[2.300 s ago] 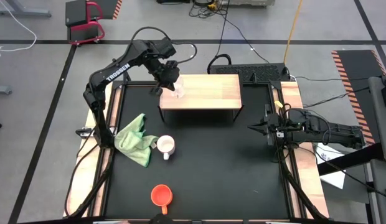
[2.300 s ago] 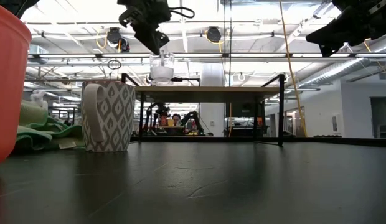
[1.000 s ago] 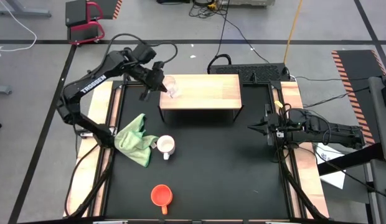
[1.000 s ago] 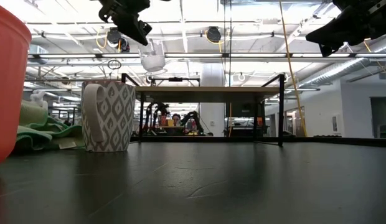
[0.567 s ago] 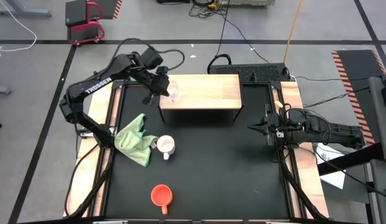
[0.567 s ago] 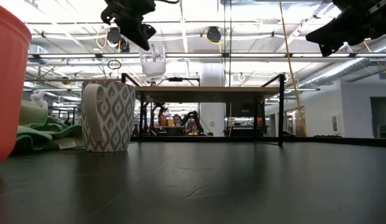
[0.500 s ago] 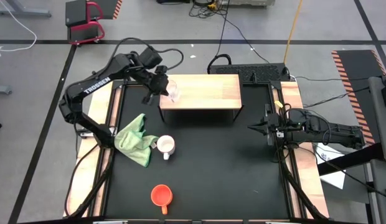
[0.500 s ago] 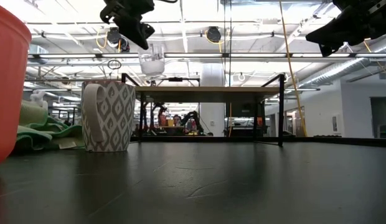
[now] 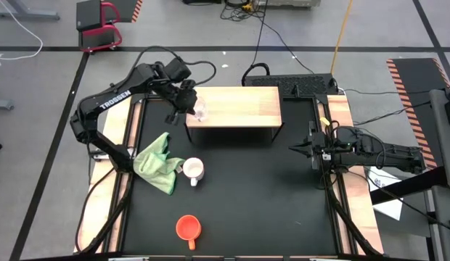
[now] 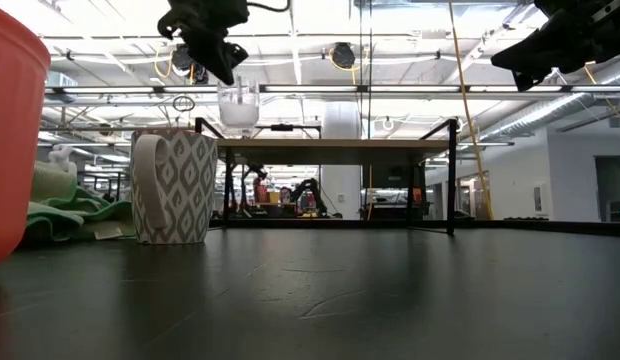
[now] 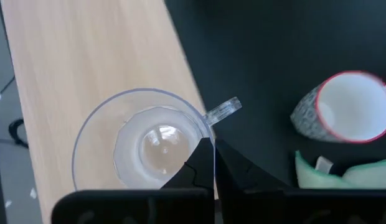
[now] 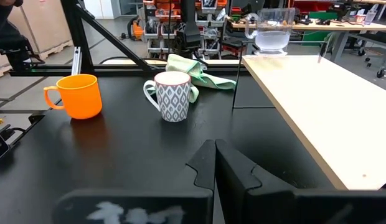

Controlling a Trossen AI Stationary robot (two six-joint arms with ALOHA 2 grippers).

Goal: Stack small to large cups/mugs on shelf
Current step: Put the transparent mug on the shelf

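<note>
The clear glass cup (image 9: 200,111) hangs upright just above the left end of the shelf (image 9: 243,107), its rim pinched by the closed left pincer (image 9: 189,106). On the black desk (image 9: 254,196) in front of the shelf, the white patterned mug (image 9: 194,170) stands upright beside the green cloth (image 9: 158,162); the orange mug (image 9: 187,228) stands near the front edge. The right pincer (image 9: 296,150) waits at the desk's right side, closed on nothing

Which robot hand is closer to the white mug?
Left. The left gripper holds the glass cup at the shelf's left end, just beyond the white mug. The right gripper waits across the table.
</note>
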